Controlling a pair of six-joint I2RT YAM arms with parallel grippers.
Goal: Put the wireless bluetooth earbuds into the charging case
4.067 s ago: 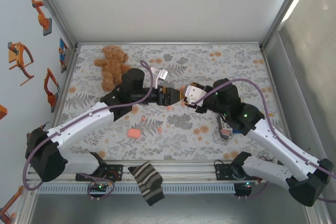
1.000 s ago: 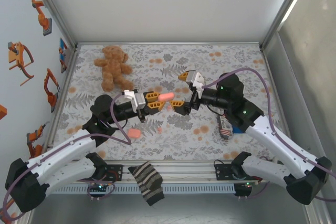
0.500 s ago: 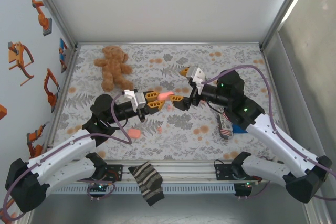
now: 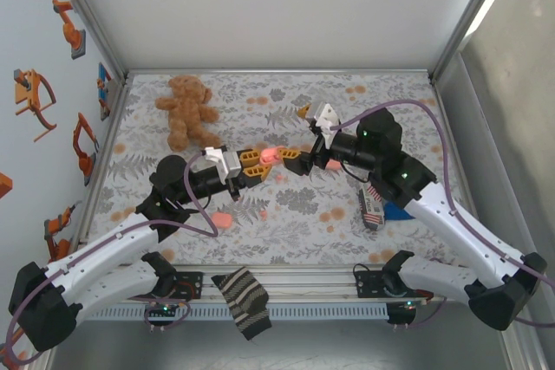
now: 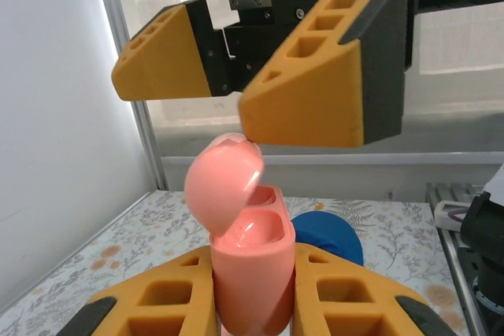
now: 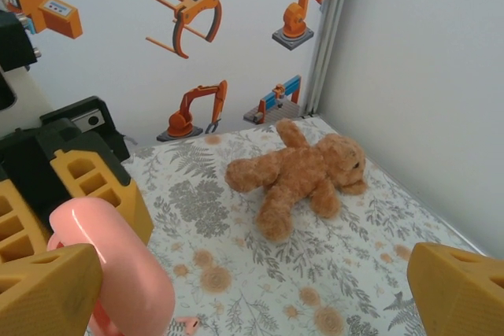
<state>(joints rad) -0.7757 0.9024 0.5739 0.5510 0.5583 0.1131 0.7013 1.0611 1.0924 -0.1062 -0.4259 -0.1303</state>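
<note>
My left gripper (image 4: pixel 253 165) is shut on a salmon-pink charging case (image 4: pixel 267 156) and holds it above the cloth. In the left wrist view the case (image 5: pixel 252 273) stands upright between my fingers, its lid (image 5: pixel 224 188) tipped open to the left, and both wells look bare. My right gripper (image 4: pixel 300 138) is open, with one of its orange fingers (image 5: pixel 315 76) just over the lid, touching or nearly so. In the right wrist view the case (image 6: pixel 118 265) lies against the left finger (image 6: pixel 47 289). Two tiny pink earbuds lie on the cloth below (image 4: pixel 263 212).
A brown teddy bear (image 4: pixel 185 108) lies at the back left. A second pink case (image 4: pixel 221 219) rests on the floral cloth at front left. A flag-printed item (image 4: pixel 371 208) and a blue object (image 4: pixel 395 211) sit under my right arm. A striped cloth (image 4: pixel 243 301) hangs off the front rail.
My right gripper has moved left and closed in on the held case. The case's lid has gone from shut to tipped open. The left arm has moved and turned.
</note>
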